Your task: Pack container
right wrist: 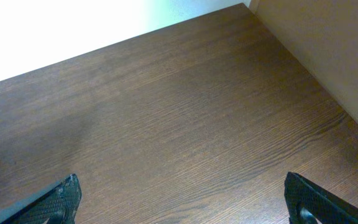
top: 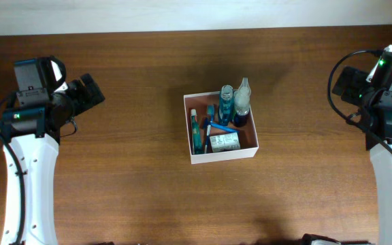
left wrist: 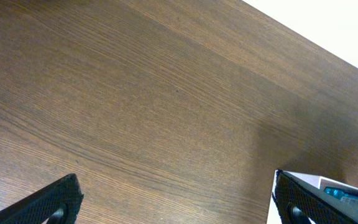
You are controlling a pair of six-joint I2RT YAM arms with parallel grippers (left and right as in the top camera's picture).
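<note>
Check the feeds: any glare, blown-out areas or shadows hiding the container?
Overhead: even light, container sharp, only soft shadows on the table. Left wrist: upper right corner blown out white, a dark shadow beside the container's corner. Right wrist: upper left blown out, wood grain crisp.

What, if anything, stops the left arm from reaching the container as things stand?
Probably nothing, so yes, it looks reachable. Only bare table lies between the open left gripper and the container, with the toiletries all inside it.
</note>
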